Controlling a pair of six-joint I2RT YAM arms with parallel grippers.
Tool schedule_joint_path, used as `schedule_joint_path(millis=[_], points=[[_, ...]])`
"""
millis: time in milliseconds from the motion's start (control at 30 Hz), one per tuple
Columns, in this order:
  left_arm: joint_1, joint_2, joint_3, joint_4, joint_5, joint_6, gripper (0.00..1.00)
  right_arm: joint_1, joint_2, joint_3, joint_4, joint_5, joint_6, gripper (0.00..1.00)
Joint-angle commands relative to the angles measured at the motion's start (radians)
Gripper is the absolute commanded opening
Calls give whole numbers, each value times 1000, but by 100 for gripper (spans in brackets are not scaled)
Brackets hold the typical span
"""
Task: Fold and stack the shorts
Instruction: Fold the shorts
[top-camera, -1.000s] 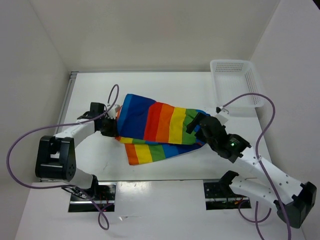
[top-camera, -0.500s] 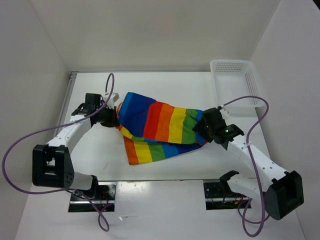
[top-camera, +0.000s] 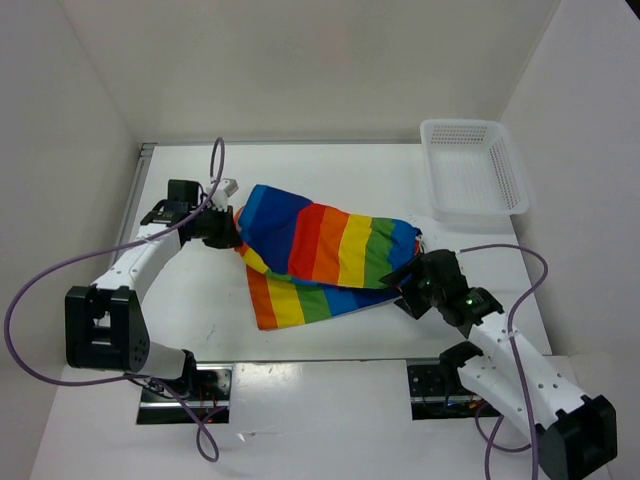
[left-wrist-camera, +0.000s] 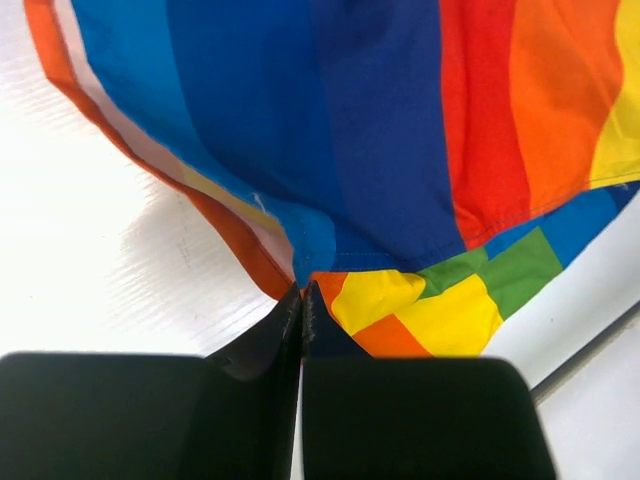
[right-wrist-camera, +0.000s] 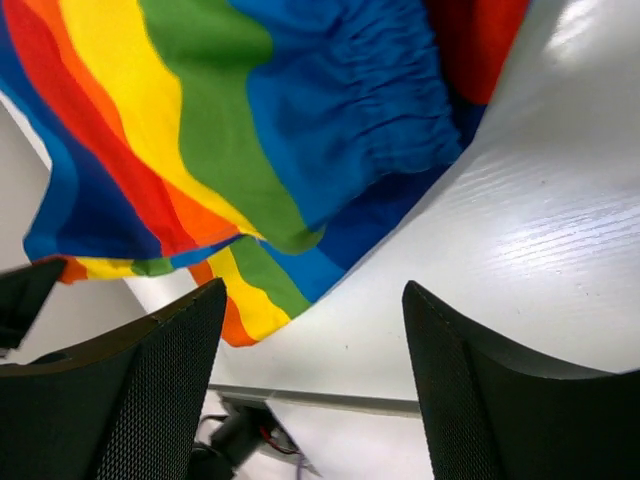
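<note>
Looking at the middle of the surface (top-camera: 190, 300), we see the shorts (top-camera: 320, 250) with one layer over another. Our left fingers (left-wrist-camera: 180, 410) are pressed together on the cloth's left edge. Our right fingers (right-wrist-camera: 120, 400) stand apart, holding nothing, beside its right end.

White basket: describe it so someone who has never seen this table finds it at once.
Start at the white table and go to its far right corner. There sits the basket, a rectangular tray of white plastic mesh. Unlike the rainbow-striped shorts mid-table, it is rigid, colourless and perforated all over.
</note>
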Motion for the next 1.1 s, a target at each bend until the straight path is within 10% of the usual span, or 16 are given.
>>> schedule_joint_path(millis=[0,333,533,833,1067], points=[[6,-12,32,1,74,4,0,-48,-1,-37,106,-76,86,76],[6,-12,41,21,98,4,0,-218,221,5,241,-130,0,64],[6,-3,73,32,98,4,0,-218,304,111,251,-94,-40,2],[24,17,288,2,186,4,0,-229,703,710,122,-78,-331,0],[24,-54,239,-10,257,4,0,-247,817,861,102,-87,-413,0]])
